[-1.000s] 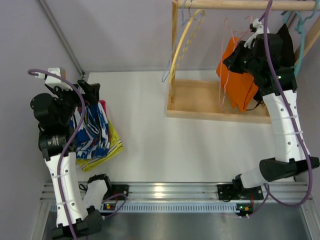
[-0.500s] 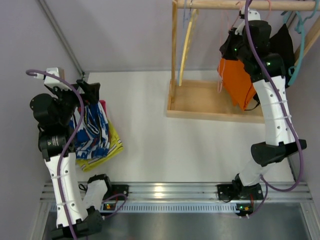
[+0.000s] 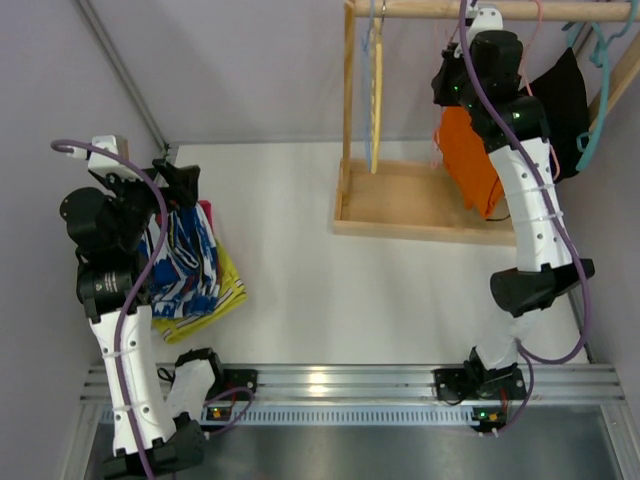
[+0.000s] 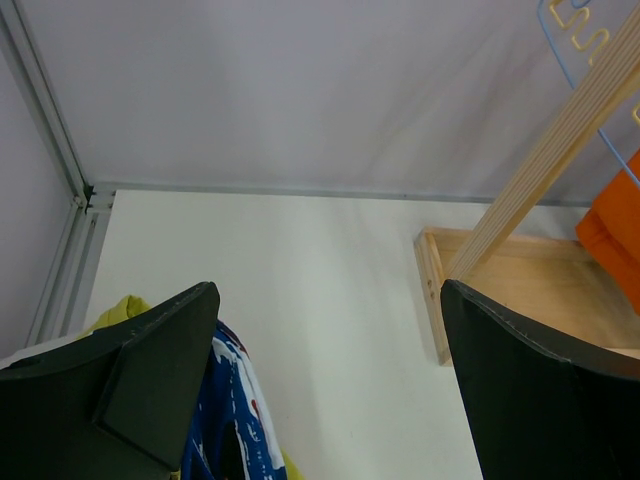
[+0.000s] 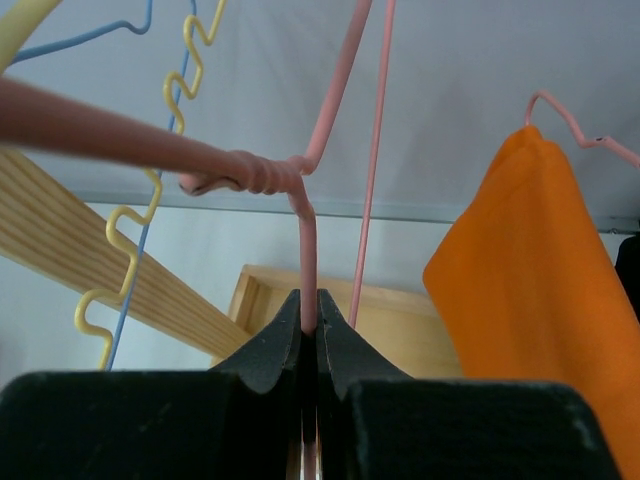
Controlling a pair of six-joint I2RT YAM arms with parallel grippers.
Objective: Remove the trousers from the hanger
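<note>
The orange trousers (image 3: 468, 160) hang below the wooden rail (image 3: 440, 8) at the back right, and they show at the right of the right wrist view (image 5: 540, 290). My right gripper (image 3: 447, 88) is up by the rail, left of the trousers. Its jaws (image 5: 309, 310) are shut on a pink hanger (image 5: 305, 250), on the wire just under its twisted neck. I cannot tell whether that hanger carries the trousers. My left gripper (image 3: 170, 180) stands open at the far left, with nothing between its fingers (image 4: 328, 290).
A wooden rack with a tray base (image 3: 400, 200) holds a yellow hanger (image 3: 376, 90), a black garment (image 3: 565, 90) and a teal hanger (image 3: 598, 50). A pile of blue-white and yellow clothes (image 3: 190, 265) lies under my left gripper.
My right arm has risen and moved left towards the rail, still shut on the pink hanger. The yellow hanger has swung to hang edge-on. The left arm has not moved.
</note>
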